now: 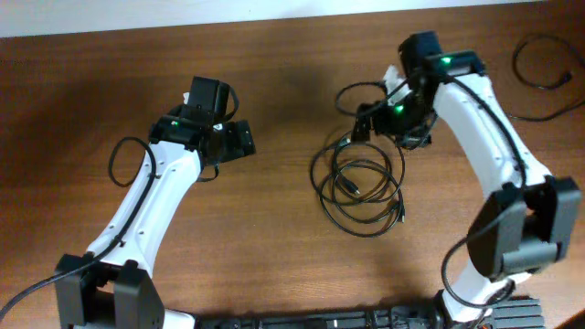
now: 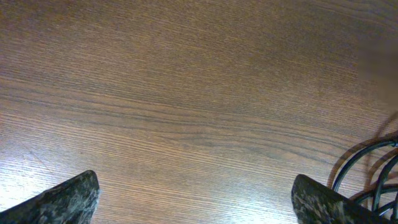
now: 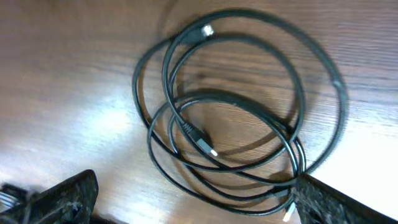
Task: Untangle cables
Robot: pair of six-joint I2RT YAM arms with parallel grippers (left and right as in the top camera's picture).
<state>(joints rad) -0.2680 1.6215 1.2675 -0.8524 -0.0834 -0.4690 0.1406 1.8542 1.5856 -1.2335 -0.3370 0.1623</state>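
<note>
The cables (image 3: 198, 140) lie in one loose pile of overlapping loops on the table (image 1: 274, 219), right of centre, with the right pincer (image 3: 194, 180) hovering over the pile's upper edge. Its two fingers (image 3: 68, 199) stand wide apart and hold nothing. The left pincer (image 2: 194, 180) is also spread wide and empty, over bare wood well to the left of the pile.

The main risk is a blind grab. The loops cross each other at several spots, so closing on a crossing would likely catch two or three strands at once, and the whole pile would lift as one lump. Pulling then could draw the loops tight into a knot. A small plug (image 3: 202, 30) sits at the top of the coil and another lies inside the rings; dragging a strand could snag either plug under a neighbouring loop. The cords are thin and flat on the wood, so the fingers may also slip over them and close on nothing. With the left pincer so far off, nothing pins the pile, and a one-sided pull would probably just slide everything across the table
</note>
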